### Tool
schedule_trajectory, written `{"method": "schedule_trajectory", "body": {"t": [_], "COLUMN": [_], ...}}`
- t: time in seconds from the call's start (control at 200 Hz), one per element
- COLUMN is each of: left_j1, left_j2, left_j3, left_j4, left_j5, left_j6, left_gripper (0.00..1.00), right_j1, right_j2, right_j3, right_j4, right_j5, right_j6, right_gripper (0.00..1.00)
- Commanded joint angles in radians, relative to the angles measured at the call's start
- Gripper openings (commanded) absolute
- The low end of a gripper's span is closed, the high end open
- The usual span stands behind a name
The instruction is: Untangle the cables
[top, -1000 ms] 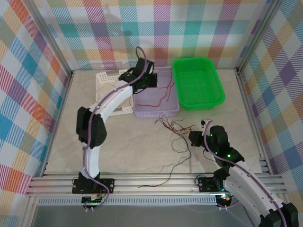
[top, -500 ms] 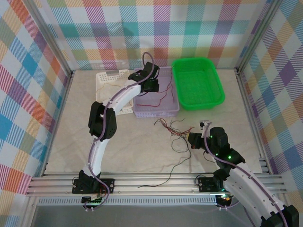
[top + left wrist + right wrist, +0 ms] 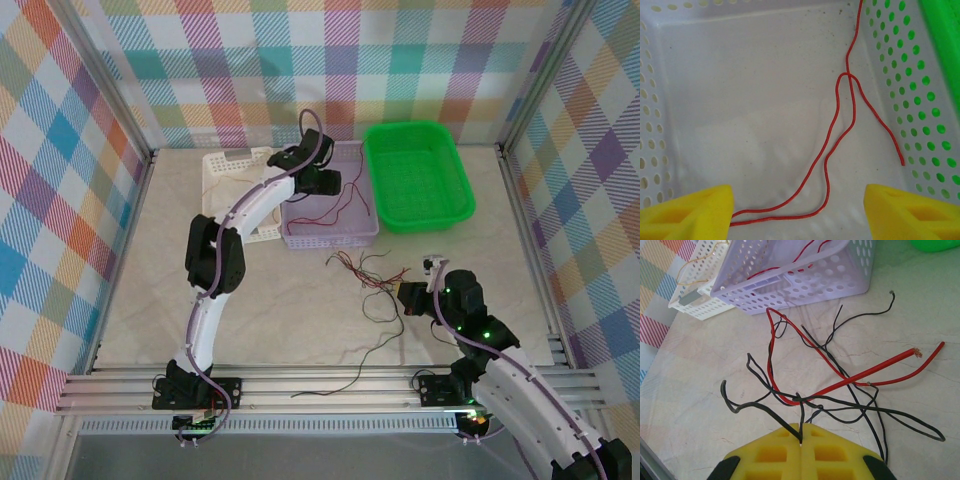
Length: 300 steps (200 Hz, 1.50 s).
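The left arm (image 3: 250, 205) and right arm (image 3: 505, 375) are built of smooth white links joined by chunky black joint housings (image 3: 213, 262). A thin lavender-grey cable (image 3: 301, 122) runs along each. Small green lights (image 3: 470, 325) glow on the right arm's black joint, toward four o'clock overhead. The left hand (image 3: 797, 207) and right hand (image 3: 801, 432) have bright yellow fingers (image 3: 775, 452) with rectangular recesses.

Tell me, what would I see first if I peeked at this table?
Probably the bright green basket at the back right, and the messy tangle of red and black wires on the table in front of it. The right gripper pinches a black wire from that tangle, while the left gripper hangs open over a red wire in the purple basket.
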Motion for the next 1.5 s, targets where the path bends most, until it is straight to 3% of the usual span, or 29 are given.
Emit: {"method": "schedule_trajectory", "body": {"t": [0.0,0.08,0.245,0.46,1.255,1.495], "left_j1": [0.018,0.034,0.123,0.220,0.318,0.323], "left_j2": [-0.084,-0.131,-0.264,-0.233,0.172,0.207], "left_j3": [0.072,0.054,-0.140,-0.176,0.274,0.290], "left_j4": [-0.060,-0.078,-0.014,-0.039,-0.125,-0.044], "left_j5": [0.013,-0.007,-0.004,0.044,-0.066,-0.052], "left_j6": [0.011,-0.012,-0.082,-0.114,-0.222,-0.247], "left_gripper": [0.69,0.70,0.72,0.72,0.74,0.74], "right_j1": [0.008,0.009,0.010,0.010,0.019,0.027], "right_j2": [-0.015,-0.021,-0.025,0.011,0.056,0.060], "right_j3": [-0.010,-0.010,-0.013,-0.009,-0.014,-0.017], "right_j4": [-0.022,-0.032,-0.028,0.001,0.037,0.044], "right_j5": [-0.013,-0.011,-0.009,-0.028,-0.049,-0.049], "right_j6": [0.001,0.001,-0.001,-0.002,-0.011,-0.013], "right_gripper": [0.00,0.00,0.00,0.00,0.00,0.00]}}
